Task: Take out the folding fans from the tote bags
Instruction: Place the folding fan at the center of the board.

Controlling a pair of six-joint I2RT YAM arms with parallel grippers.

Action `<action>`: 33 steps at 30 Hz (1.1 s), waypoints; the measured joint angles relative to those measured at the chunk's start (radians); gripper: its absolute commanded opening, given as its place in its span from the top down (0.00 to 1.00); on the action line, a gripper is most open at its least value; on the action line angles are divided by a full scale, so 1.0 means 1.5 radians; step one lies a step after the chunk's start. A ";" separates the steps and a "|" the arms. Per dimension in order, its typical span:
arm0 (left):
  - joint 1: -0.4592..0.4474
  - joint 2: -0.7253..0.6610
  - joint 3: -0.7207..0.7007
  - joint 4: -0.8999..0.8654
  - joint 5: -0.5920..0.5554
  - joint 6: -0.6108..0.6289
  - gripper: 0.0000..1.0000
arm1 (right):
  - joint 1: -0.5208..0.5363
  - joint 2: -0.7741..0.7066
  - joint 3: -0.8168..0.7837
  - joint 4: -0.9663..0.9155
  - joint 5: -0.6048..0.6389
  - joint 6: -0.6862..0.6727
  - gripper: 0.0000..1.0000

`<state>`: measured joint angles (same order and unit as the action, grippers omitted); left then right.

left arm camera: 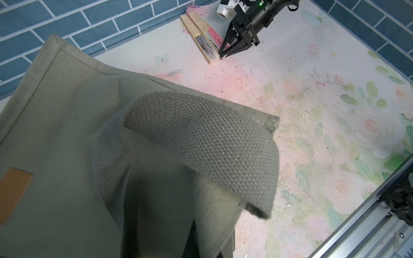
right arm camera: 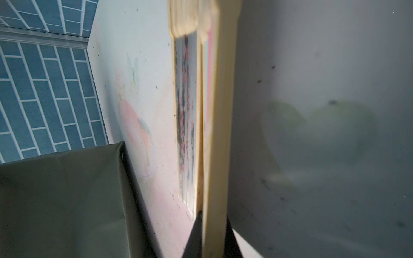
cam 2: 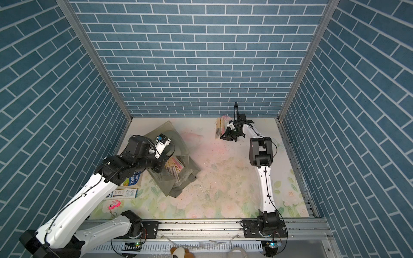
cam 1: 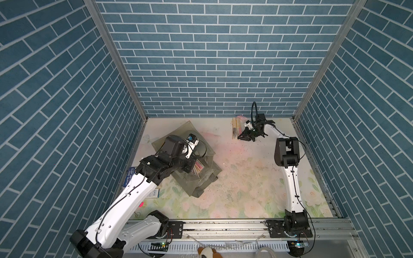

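**Folding fans, tote to desk: one fan at the set-down point**

- **Tote bag** [cam 1: 185, 129]: grey-green fabric with an orange mark [left arm camera: 13, 192] on its side. It lies slumped on the left part of the desk [cam 1: 245, 178].
- **Contents:** a bundle of folding fans [cam 2: 174, 166] shows in the open mouth, not yet taken out.
- **Left jaws:** hidden behind a raised fold [left arm camera: 201, 138] of bag fabric in the left wrist view. They are pressed together and, judging by the lifted fold, are pinching the bag's rim to keep the mouth open.
- **Fans already out** [cam 1: 236, 128]: a short row by the back wall, just right of the middle, well apart from the bag, with pink tassels toward the wall.
- **Right jaws:** pinching the bamboo edge of one fan [right arm camera: 218, 134], just beside the speckled fan [right arm camera: 185, 122] of that row. It rests on the desk.
- **Step in hand:** adding this fan to the removed lot.
- **Next move calls for:** spreading the right jaws without nudging the neighbouring fans and lifting clear. The right jaws then cross to the bag mouth for another fan while the left holds the fabric back.
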<state>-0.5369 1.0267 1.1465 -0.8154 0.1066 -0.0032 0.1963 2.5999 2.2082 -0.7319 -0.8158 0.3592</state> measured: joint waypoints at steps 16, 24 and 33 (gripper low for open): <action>0.000 0.000 0.000 0.000 0.000 0.000 1.00 | 0.000 0.006 0.039 -0.038 0.019 -0.031 0.57; 0.000 0.000 0.000 0.000 0.000 0.000 1.00 | 0.003 -0.067 -0.039 -0.041 0.136 -0.031 0.56; 0.000 0.000 0.000 0.000 0.000 0.000 1.00 | 0.001 -0.275 -0.267 0.059 0.175 -0.013 0.61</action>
<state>-0.5369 1.0267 1.1461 -0.8154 0.1066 -0.0032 0.1982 2.1872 1.8080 -0.6434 -0.5537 0.3389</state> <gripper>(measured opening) 0.056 0.412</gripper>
